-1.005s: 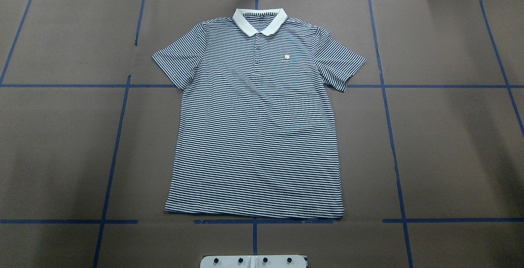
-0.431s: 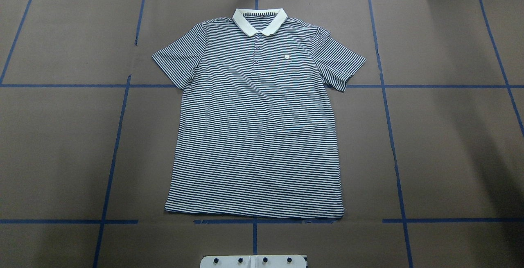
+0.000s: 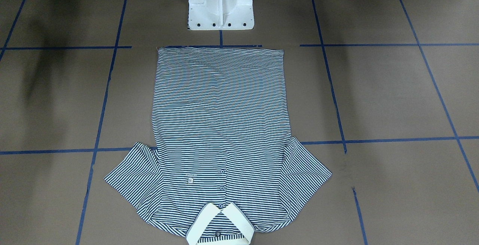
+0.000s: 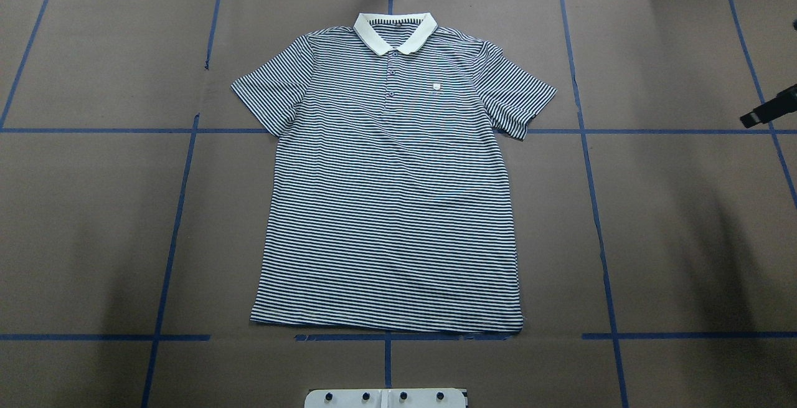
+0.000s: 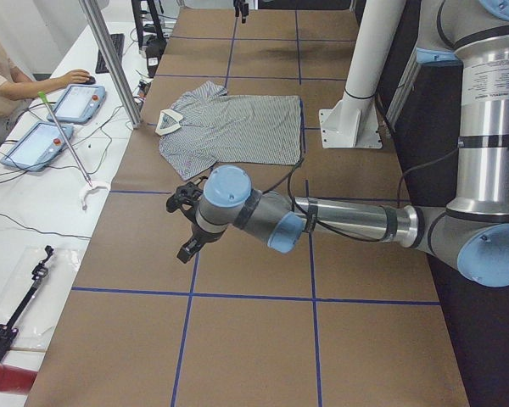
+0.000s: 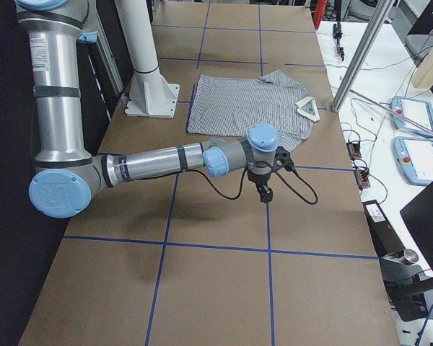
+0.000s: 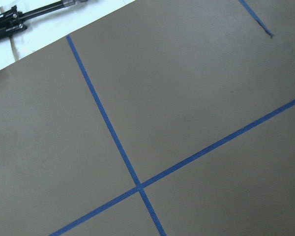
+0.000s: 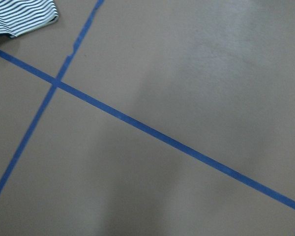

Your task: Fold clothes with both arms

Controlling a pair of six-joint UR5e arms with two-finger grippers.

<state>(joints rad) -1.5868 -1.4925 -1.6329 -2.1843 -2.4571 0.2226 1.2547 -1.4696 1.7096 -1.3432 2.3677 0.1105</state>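
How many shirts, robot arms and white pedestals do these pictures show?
Shirt: 1
Robot arms: 2 (left arm, right arm)
White pedestal: 1
Total: 4

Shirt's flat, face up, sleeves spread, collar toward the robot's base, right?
Not quite. The shirt is flat, face up, sleeves spread, but its collar points away from the robot's base; the hem lies next to the base. The exterior front-facing view shows it.
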